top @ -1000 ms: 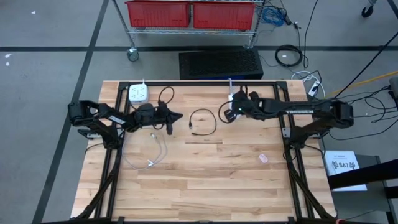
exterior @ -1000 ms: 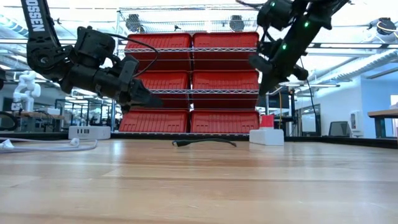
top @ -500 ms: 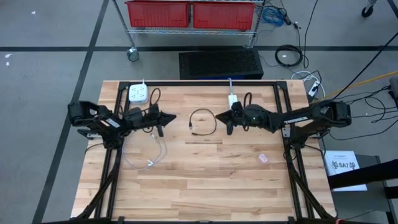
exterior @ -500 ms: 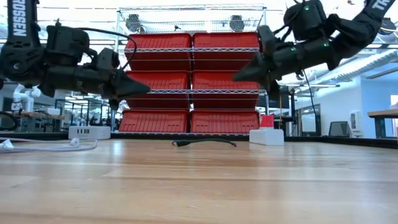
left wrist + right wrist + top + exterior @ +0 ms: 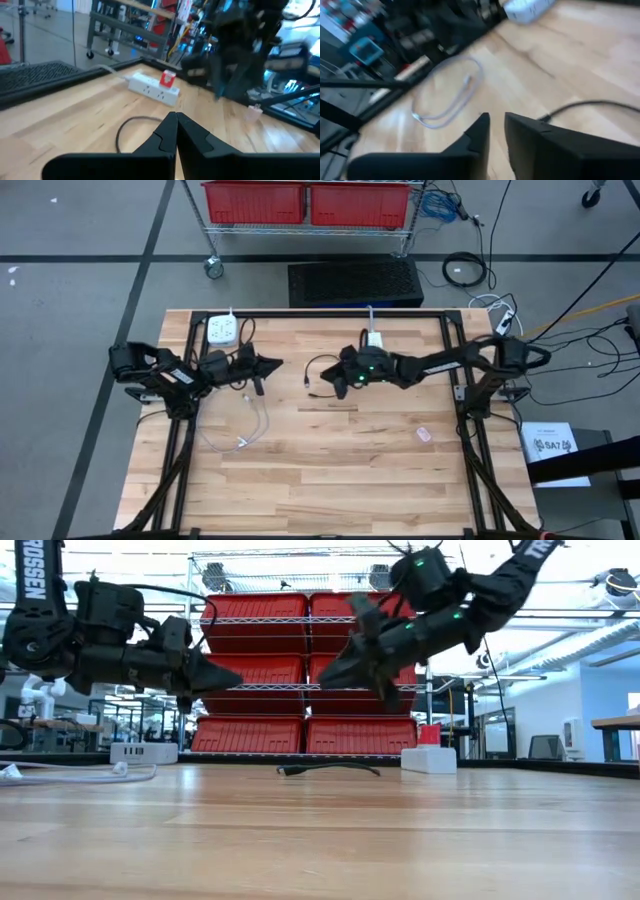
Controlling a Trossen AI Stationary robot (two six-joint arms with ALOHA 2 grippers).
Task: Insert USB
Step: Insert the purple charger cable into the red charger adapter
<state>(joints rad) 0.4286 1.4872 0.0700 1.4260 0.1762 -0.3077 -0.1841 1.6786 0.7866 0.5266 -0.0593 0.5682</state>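
A thin black cable [image 5: 318, 359] lies in a loop at the table's middle; it also shows in the low view [image 5: 330, 768] and the left wrist view [image 5: 131, 122]. A white power strip [image 5: 373, 340] with a red tag [image 5: 167, 78] lies beyond the loop, near the far edge. My right gripper [image 5: 335, 378] hovers over the loop's right side [image 5: 590, 106], tilted down toward the left, its fingers a narrow gap apart [image 5: 496, 119]. My left gripper [image 5: 278, 364] hangs level left of the loop, shut [image 5: 176, 116], pointing at it. Both are above the table [image 5: 238, 680] [image 5: 335, 675].
A white cable [image 5: 252, 426] lies coiled on the left half, under my left arm. A second white power strip [image 5: 222, 330] sits at the far left corner. A small pink piece [image 5: 423, 434] lies on the right half. The near half is bare wood. Red bins fill the shelves behind.
My right gripper has swung from near the far power strip toward the table's left and come over the black loop, tipping its fingers up. My left gripper drew back a little toward the left, rose and levelled out, then kept still. The cables have not moved.
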